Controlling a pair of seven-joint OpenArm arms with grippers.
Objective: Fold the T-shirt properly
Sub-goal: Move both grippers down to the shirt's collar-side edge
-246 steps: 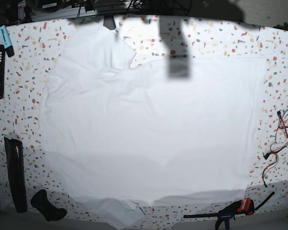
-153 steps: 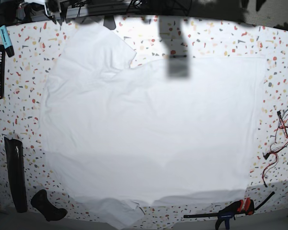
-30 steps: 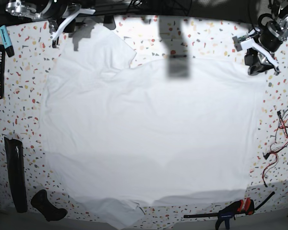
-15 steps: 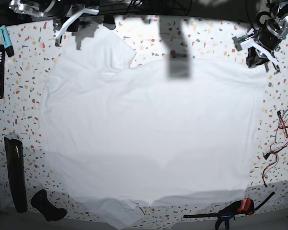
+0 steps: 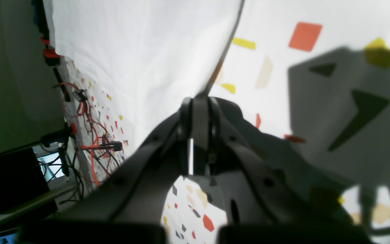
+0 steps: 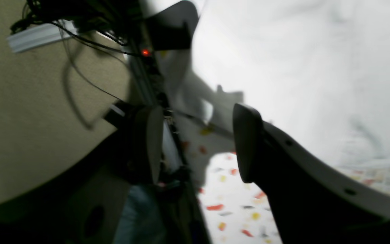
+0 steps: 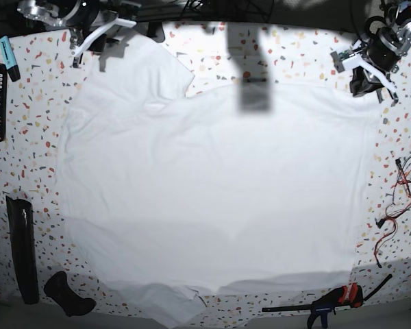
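My left hand (image 7: 371, 83) is pinched together on the shirt's (image 7: 212, 192) far corner edge — the right hand (image 7: 96, 38), fingers apart, hangs by the opposite sleeve.

**Both arms at far edge, left clamped, right open**

Left gripper (image 7: 371, 81) sits at the far corner on the base view's right, angled down, jaws pressed together with a thin white edge pinched between the fingers (image 5: 198, 115). Right gripper (image 7: 96, 41) is at the far corner on the opposite side, jaws spread wide, nothing between its fingers (image 6: 245, 142). The right wrist view is motion-blurred.
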